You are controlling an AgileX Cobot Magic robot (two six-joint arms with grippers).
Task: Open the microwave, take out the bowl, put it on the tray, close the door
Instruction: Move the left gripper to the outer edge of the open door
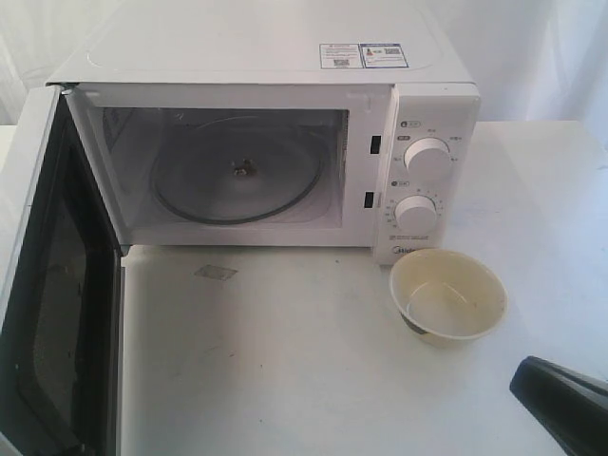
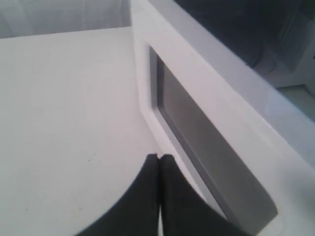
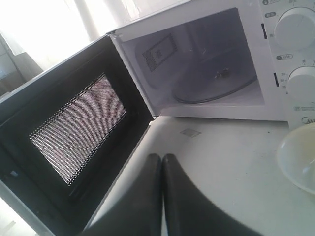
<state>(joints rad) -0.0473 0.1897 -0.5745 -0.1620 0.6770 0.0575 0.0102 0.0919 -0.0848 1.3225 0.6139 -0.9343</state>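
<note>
Door (image 1: 57,285) stands wide open at the table's (image 1: 285,380) left edge. The bowl (image 1: 447,295) sits on the table before the microwave's (image 1: 266,47) knobs (image 1: 427,160). Left gripper (image 2: 159,158) and right gripper (image 3: 162,157) are closed, empty. Pushing the door's outer face near its free edge should swing it home.

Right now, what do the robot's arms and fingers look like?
The left gripper has two black fingers, smooth, wide at the base and narrowing to rounded tips. The right gripper looks the same. The exterior view shows only a black, rounded piece of the right arm. No cables or markings are visible.
</note>
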